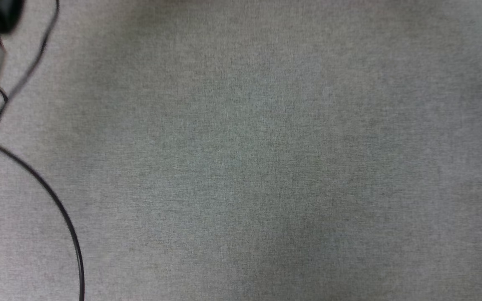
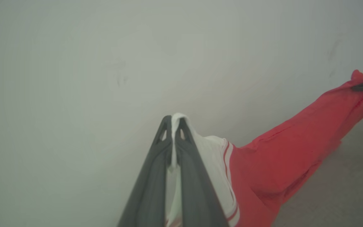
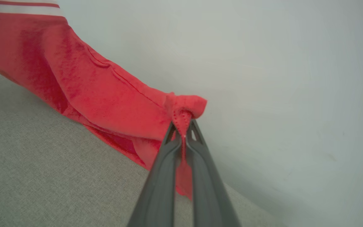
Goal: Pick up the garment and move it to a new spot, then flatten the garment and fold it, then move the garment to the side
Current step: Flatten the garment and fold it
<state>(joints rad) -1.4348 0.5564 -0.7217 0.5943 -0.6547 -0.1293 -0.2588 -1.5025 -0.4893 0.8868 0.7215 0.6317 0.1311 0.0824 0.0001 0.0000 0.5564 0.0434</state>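
You see garment (image 3: 106, 94): soft napped cloth; counter (image 1: 241, 167): grey woven fabric, matt, rough; left tool (image 2: 175, 121): dark plastic, smooth, matt.

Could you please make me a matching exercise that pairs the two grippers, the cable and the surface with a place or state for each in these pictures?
Column one:
1. left gripper with two long dark fingers
2. right gripper with two long dark fingers
3. thin black cable
4. grey woven surface

Column two:
A. curves through the head view's lower left
B. shut on a red edge of the red, white-sleeved jersey garment
C. lies below the stretched garment
D. shut on white sleeve cloth

Pairs: 1-D, 2-B, 3-A, 4-C.
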